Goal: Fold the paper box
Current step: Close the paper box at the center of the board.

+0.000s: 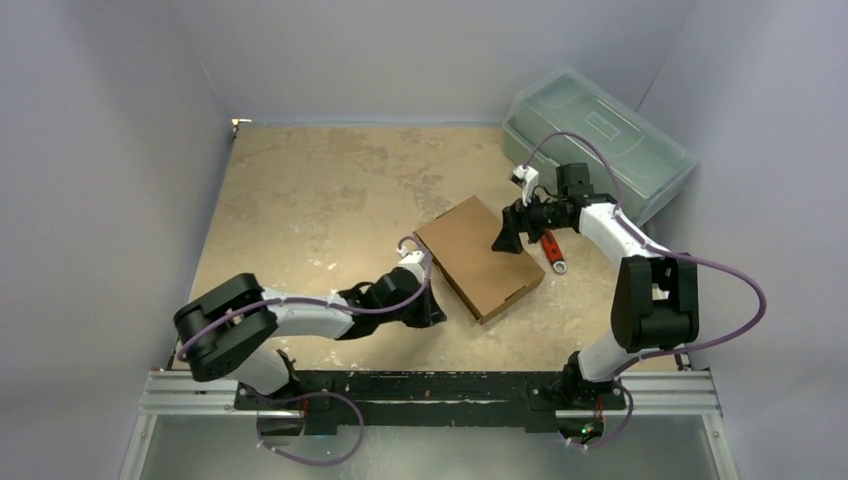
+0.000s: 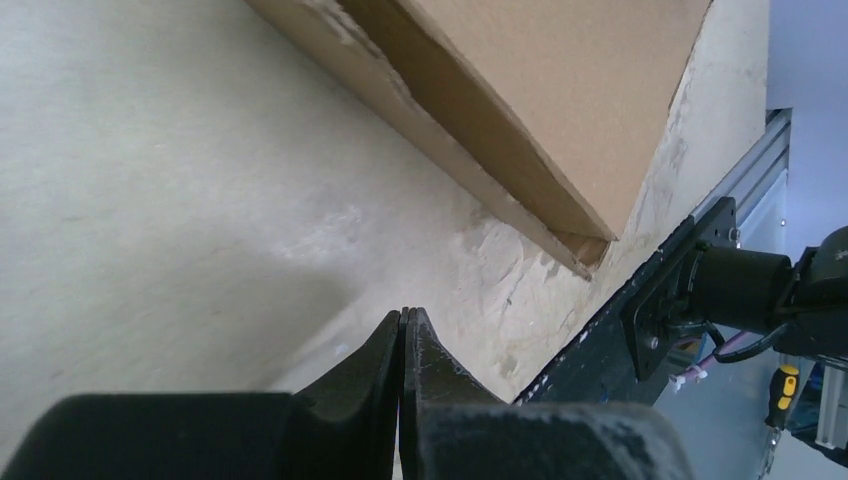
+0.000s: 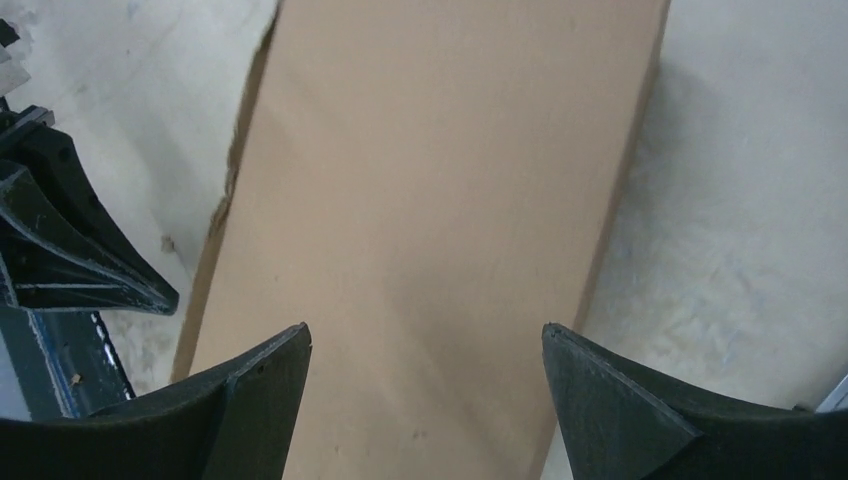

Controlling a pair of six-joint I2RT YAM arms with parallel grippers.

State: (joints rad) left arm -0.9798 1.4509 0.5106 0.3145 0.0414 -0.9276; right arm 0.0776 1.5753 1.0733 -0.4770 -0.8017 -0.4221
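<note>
The paper box (image 1: 480, 258) is a closed, flat brown cardboard mailer lying at an angle in the middle of the table. Its lid fills the right wrist view (image 3: 430, 200), and its side wall and near corner show in the left wrist view (image 2: 520, 130). My right gripper (image 1: 507, 240) hovers over the box's right end, open, with nothing between its fingers (image 3: 425, 335). My left gripper (image 1: 432, 312) moves low over the table just off the box's left long side, shut and empty (image 2: 404, 315).
A translucent grey-green plastic toolbox (image 1: 598, 140) stands at the back right corner. A red-handled tool (image 1: 552, 250) lies on the table just right of the box. Purple walls enclose the table. The black rail (image 1: 430, 385) holds the arm bases at the near edge.
</note>
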